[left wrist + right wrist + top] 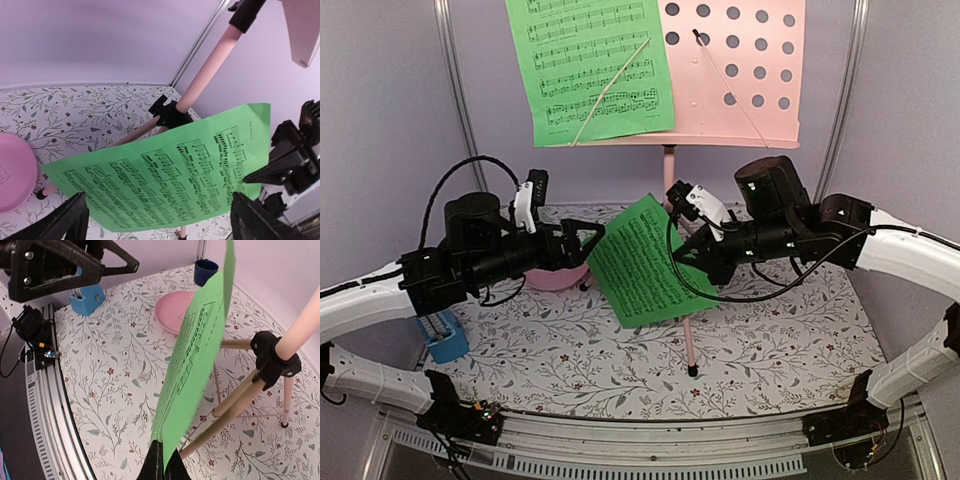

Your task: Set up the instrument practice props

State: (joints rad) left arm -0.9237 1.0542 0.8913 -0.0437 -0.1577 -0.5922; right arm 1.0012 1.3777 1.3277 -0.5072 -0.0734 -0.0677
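Note:
The pink music stand [745,105] rises at the back, with one green sheet-music page [592,62] resting on the left of its perforated desk. A second green page [640,262] hangs in the air in front of the stand's pole. My right gripper [677,258] is shut on that page's right edge, and in the right wrist view the page [195,355] runs edge-on out of the closed fingertips [159,465]. My left gripper [591,240] stands open at the page's left edge, its fingers [70,220] wide on either side of the page [165,175]. The open blue box [445,336] sits at the near left.
A round pink disc [175,310] lies on the floral mat behind my left arm, and a dark blue cup [206,271] stands beyond it. The stand's tripod hub [272,357] and legs [688,340] spread across the middle. Purple walls close the back and sides.

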